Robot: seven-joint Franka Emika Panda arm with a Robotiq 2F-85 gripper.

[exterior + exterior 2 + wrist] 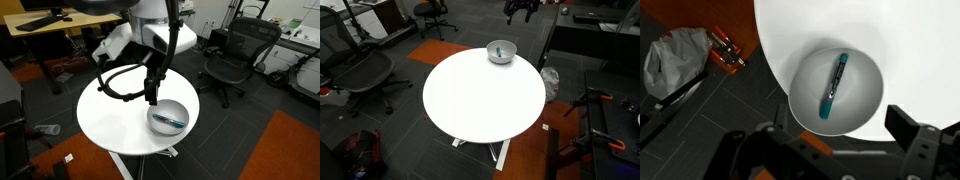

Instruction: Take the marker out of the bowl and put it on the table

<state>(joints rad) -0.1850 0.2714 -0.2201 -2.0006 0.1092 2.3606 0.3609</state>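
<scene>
The approach is judged to be the step in hand: the claw [822, 138] is held wide open and empty above the bowl [865, 105], in which the marker [834, 87] is seen lying slantwise. A descent with the jaws set across the marker's shaft is called for next. The bowl is set near the edge of the round white surface [480, 100]; office chairs [235, 55] and a dark floor [410, 125] are seen around it
</scene>
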